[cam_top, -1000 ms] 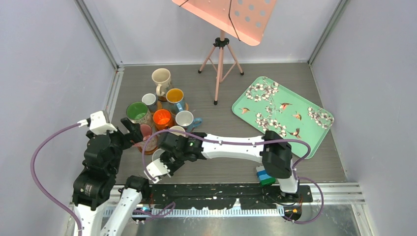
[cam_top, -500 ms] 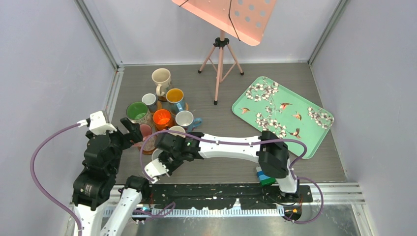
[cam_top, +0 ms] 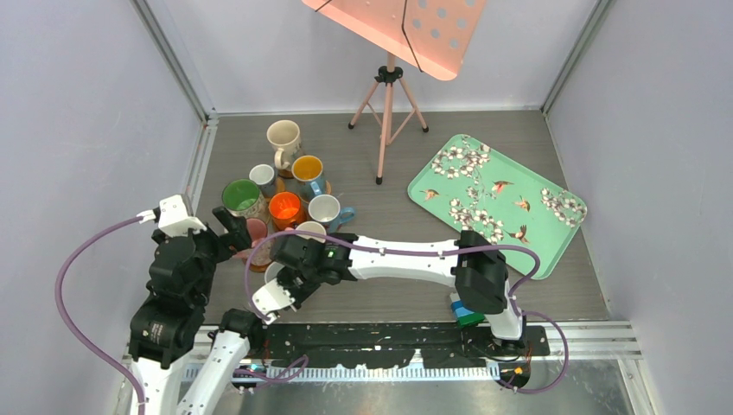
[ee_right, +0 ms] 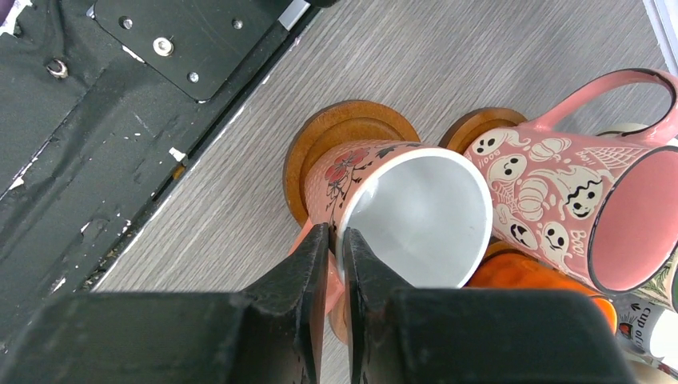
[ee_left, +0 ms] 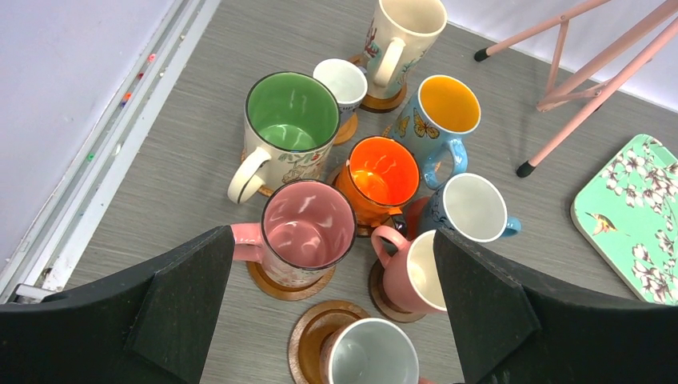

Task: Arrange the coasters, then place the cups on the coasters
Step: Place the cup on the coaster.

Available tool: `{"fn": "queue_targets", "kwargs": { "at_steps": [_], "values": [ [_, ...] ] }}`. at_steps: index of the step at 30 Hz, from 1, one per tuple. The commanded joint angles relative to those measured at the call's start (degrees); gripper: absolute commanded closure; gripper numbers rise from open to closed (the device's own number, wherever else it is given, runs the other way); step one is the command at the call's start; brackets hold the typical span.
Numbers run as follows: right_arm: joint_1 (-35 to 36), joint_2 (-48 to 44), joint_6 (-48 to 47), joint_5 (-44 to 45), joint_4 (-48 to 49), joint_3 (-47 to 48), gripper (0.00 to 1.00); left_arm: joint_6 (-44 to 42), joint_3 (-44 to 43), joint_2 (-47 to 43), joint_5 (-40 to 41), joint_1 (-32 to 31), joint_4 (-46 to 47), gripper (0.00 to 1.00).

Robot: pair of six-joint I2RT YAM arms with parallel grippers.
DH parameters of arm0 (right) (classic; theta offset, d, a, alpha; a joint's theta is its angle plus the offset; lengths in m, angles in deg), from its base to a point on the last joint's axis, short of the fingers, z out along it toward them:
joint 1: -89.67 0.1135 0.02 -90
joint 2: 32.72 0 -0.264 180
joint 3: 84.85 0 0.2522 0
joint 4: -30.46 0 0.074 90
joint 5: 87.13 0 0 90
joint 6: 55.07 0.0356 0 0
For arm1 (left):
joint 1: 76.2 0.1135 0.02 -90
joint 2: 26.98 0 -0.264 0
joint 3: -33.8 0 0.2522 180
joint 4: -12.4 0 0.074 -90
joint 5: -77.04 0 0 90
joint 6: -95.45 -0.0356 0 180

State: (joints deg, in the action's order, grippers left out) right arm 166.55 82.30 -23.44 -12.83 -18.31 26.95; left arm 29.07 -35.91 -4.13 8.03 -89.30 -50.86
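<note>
We look down on a grey wood-grain table point(cam_top: 389, 164) closed in by pale lilac walls point(cam_top: 86, 104). At the back stands a pink music stand point(cam_top: 393, 26) on a tripod. A mint floral tray point(cam_top: 497, 192) lies well to the right of both sets of fingers.

The left gripper point(ee_left: 332, 240) hangs above the mugs with its fingers spread wide and nothing in them. Between them we see a pink ghost-print mug point(ee_left: 308, 224). Beyond their tips are a cream mug with a green inside point(ee_left: 292, 120), an orange mug point(ee_left: 382, 172), a blue butterfly mug point(ee_left: 448, 104), a small white mug point(ee_left: 344, 80) and a tall cream mug point(ee_left: 408, 24). By the right-hand finger stand a blue mug with a white inside point(ee_left: 473, 208) and a second pink mug point(ee_left: 416, 272).

The right gripper point(ee_right: 336, 236) has its fingers nearly together, astride the wall of a pink floral mug point(ee_right: 416, 216). We cannot tell whether they press on it. That mug stands off-centre on a grooved brown coaster point(ee_right: 352, 128), just beyond the fingertips. The ghost-print mug's own coaster point(ee_right: 480, 120) lies just beside it.
</note>
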Motion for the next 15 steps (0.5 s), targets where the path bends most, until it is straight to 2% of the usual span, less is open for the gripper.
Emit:
{"fn": "queue_targets", "kwargs": {
  "at_steps": [1, 15],
  "values": [
    [0.8, -0.1, -1.0, 0.0, 2.3, 2.7, 0.83, -0.1, 0.6, -0.5, 0.4, 0.1, 3.4, 0.01],
    [1.1, 0.5, -1.3, 2.4, 4.3, 2.6, 0.83, -0.2, 0.8, -0.6, 0.4, 0.1, 3.6, 0.01]
  ]
}}
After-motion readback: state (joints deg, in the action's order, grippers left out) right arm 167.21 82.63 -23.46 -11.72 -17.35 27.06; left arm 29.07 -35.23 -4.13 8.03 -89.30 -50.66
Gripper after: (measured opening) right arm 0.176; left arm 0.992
